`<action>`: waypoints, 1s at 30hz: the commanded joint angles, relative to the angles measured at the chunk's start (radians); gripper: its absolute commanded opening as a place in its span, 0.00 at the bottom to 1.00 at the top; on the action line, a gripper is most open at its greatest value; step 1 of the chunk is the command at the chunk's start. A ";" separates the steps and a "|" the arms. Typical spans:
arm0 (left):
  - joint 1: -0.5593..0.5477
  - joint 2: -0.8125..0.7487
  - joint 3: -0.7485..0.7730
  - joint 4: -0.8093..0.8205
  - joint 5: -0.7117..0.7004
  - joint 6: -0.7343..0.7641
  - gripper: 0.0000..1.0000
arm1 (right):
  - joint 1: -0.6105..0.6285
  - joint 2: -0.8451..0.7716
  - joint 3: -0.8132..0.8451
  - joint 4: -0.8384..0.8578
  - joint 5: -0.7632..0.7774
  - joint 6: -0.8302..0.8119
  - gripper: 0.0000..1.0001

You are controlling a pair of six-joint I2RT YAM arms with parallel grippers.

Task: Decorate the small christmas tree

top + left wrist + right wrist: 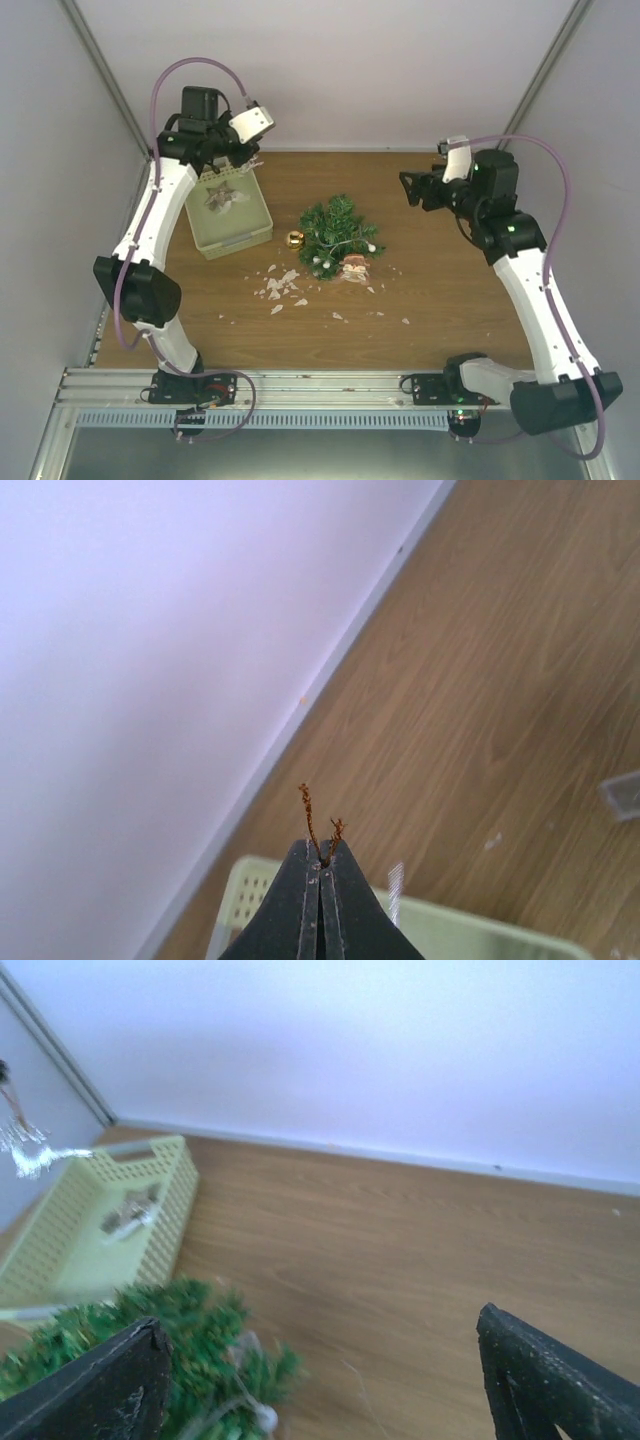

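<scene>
Green tree (338, 232) looks light, soft-needled, tippy; I'd hold it near the base. Left claw (322, 865) pinches a brown cord (308, 815), right claw (320, 1322) spread.

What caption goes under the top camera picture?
The small christmas tree sits beside a pale basket on a wooden table, white scraps nearby.

pale green basket (240, 228) | gold bauble (294, 239) near it | white scraps (280, 288), perhaps foam

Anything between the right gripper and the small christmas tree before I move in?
Nothing visible. Only tabletop lies between the open right gripper and the small christmas tree; the gold bauble sits beyond the tree.
</scene>
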 commanded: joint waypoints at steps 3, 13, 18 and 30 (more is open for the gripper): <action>-0.090 -0.053 0.008 0.172 0.018 -0.088 0.00 | -0.007 0.115 0.087 0.165 -0.229 -0.050 0.75; -0.130 -0.038 0.078 0.188 0.096 -0.148 0.00 | -0.006 0.264 0.146 0.360 -0.516 -0.090 0.66; -0.153 -0.039 0.079 0.211 0.098 -0.158 0.00 | 0.032 0.385 0.225 0.431 -0.584 -0.079 0.62; -0.219 0.002 0.127 0.231 0.147 -0.197 0.00 | 0.165 0.555 0.388 0.446 -0.632 -0.137 0.58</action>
